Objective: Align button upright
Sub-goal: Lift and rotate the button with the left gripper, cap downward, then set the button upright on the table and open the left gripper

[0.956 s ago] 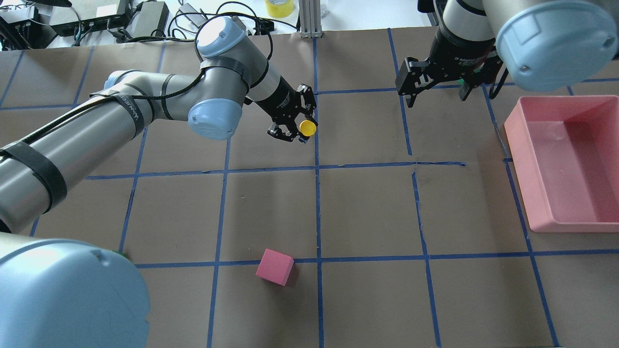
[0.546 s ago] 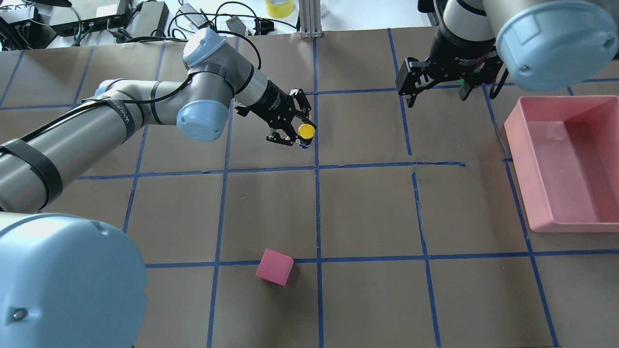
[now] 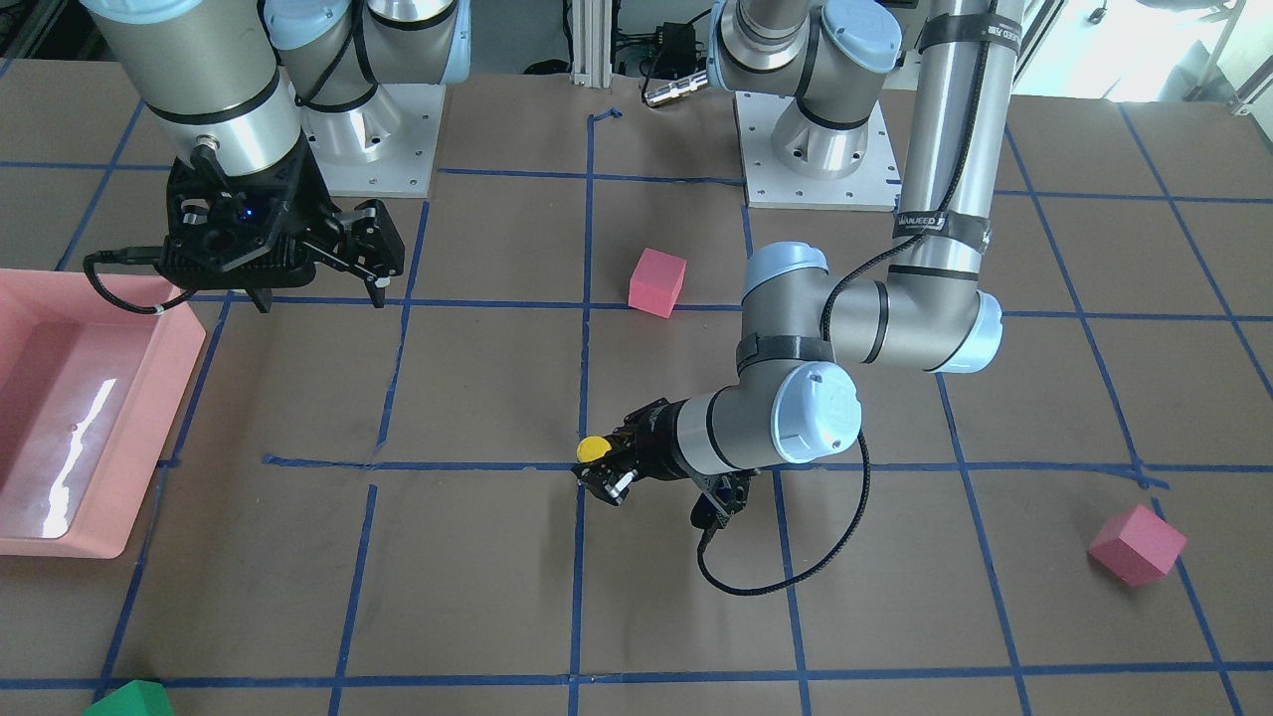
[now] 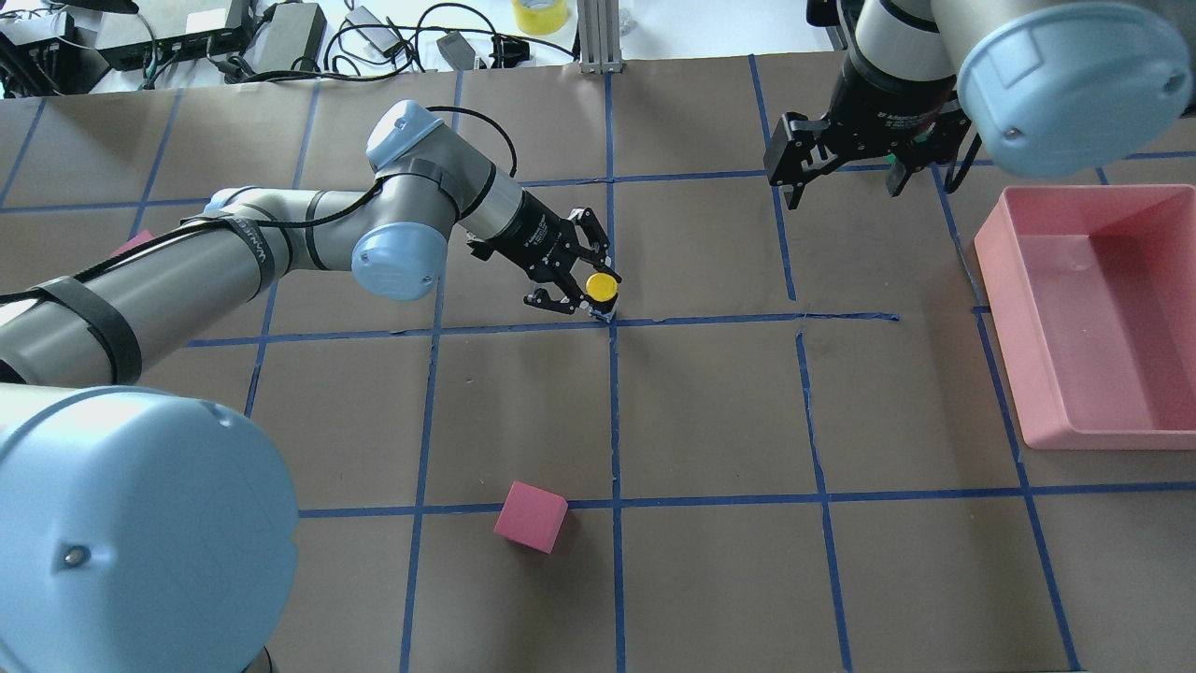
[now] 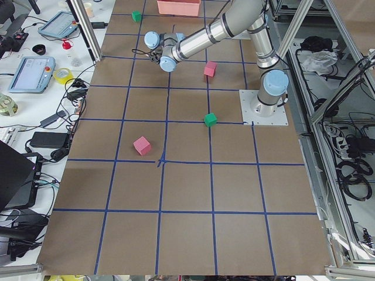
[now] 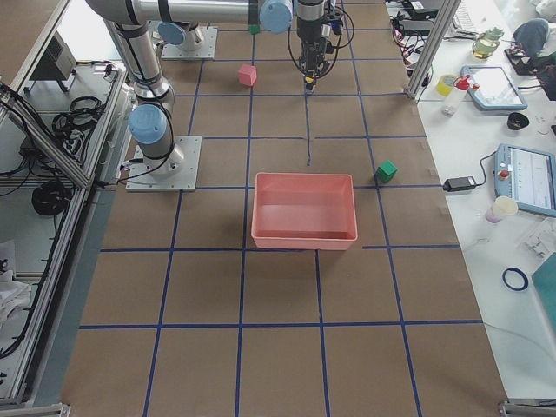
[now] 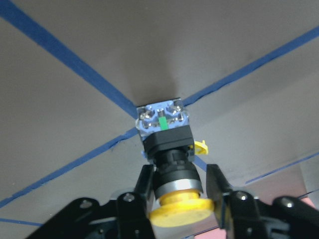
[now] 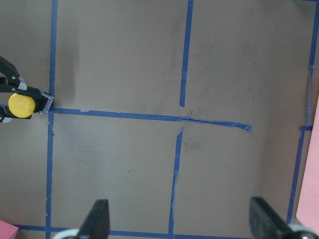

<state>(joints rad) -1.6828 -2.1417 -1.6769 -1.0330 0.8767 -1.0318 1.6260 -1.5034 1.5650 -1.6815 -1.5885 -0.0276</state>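
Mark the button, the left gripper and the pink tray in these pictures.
button (image 4: pixel 601 283), overhead view, centre of its yellow cap.
left gripper (image 7: pixel 179 172), left wrist view, midway between its fingertips, at the button's neck.
pink tray (image 4: pixel 1112 437), overhead view, the rim nearest the robot.

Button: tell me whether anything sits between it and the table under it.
Nothing visible does. The left gripper holds the button base down over a tape crossing on the bare table.

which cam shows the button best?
Left wrist: the button is close up, with cap, body and base visible, clamped between the fingers. Overhead, front and right wrist show mostly its yellow cap; side views are too small to tell.
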